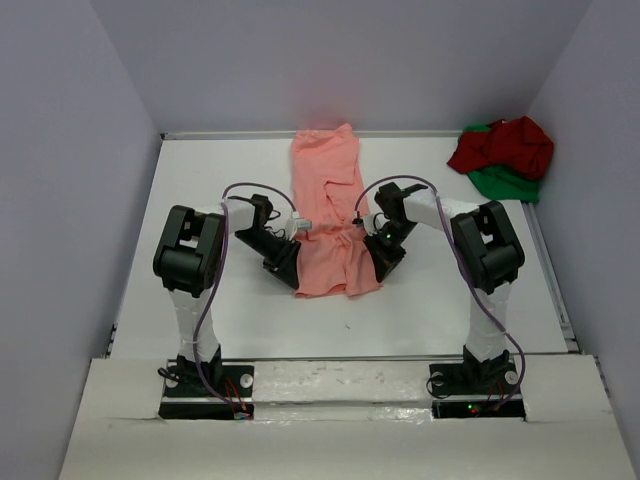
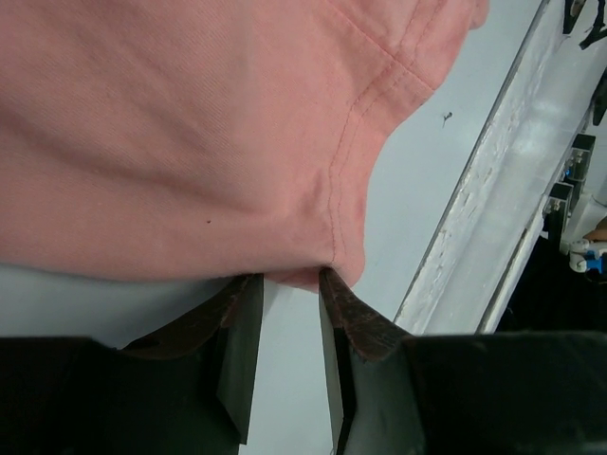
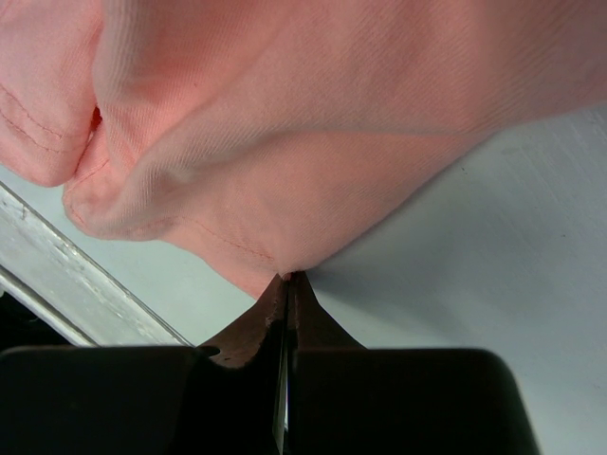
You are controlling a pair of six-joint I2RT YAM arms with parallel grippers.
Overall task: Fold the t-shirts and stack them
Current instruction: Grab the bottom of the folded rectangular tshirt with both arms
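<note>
Salmon-pink t-shirt (image 1: 328,200) lies lengthwise down the middle of the white surface (image 1: 200,190), its far end near the back wall (image 1: 330,60) and its near end bunched between the two arms. Right end effector (image 3: 287,278) is closed tight on a fold at the shirt's edge, the cloth pinched at its very tips. Left end effector (image 2: 292,280), at the shirt's opposite side, has its jaws a narrow gap apart. The stitched hem sits at their tips and touches one of them, with bare surface showing through the gap. Dark red t-shirt (image 1: 510,140) lies crumpled on top of bright green t-shirt (image 1: 512,185) in the far right corner, well apart from both arms.
</note>
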